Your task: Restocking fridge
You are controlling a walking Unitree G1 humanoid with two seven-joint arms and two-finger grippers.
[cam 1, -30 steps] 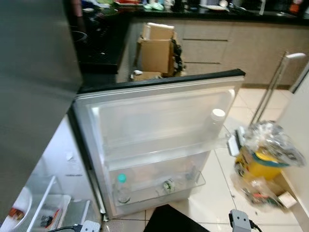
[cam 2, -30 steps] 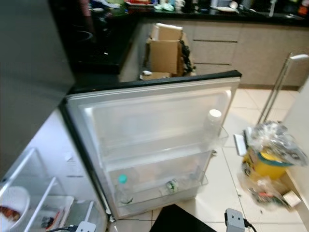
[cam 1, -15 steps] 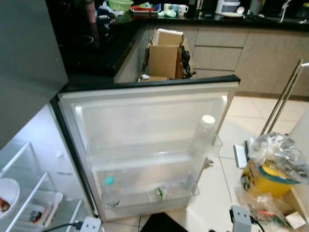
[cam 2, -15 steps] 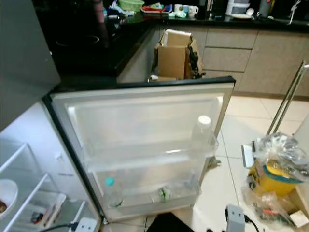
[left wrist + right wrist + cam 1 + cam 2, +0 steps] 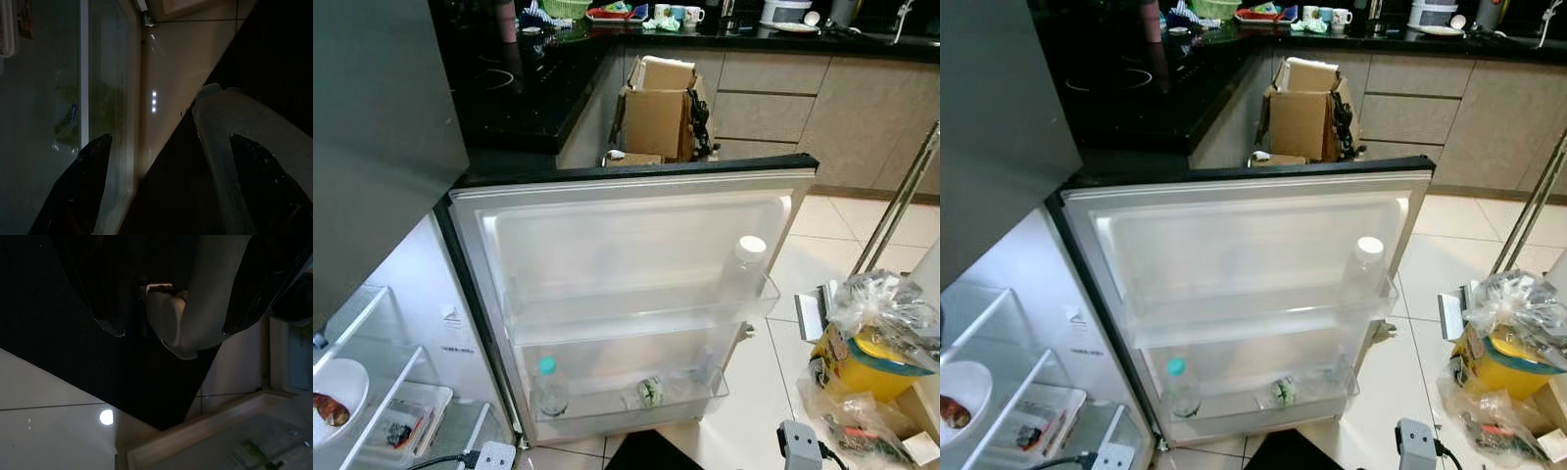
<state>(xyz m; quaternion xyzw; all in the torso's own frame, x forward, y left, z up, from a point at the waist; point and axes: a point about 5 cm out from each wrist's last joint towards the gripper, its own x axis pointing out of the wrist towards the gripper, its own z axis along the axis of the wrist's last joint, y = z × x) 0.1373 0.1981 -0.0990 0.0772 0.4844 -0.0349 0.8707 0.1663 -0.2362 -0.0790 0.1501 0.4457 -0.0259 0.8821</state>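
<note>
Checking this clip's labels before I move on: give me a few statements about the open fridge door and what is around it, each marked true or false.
1. The fridge door stands open. True.
2. A white-capped bottle stands in the door's lower shelf. False: it stands in the upper shelf, at the end away from the hinge.
3. A bottle with a teal cap stands upright in the lower door shelf. True.
4. The cardboard box sits on the black countertop. False: it stands on the floor against the cabinets, beyond the door.
5. A yellow container wrapped in clear plastic sits on the floor to the door's right. True.
</note>
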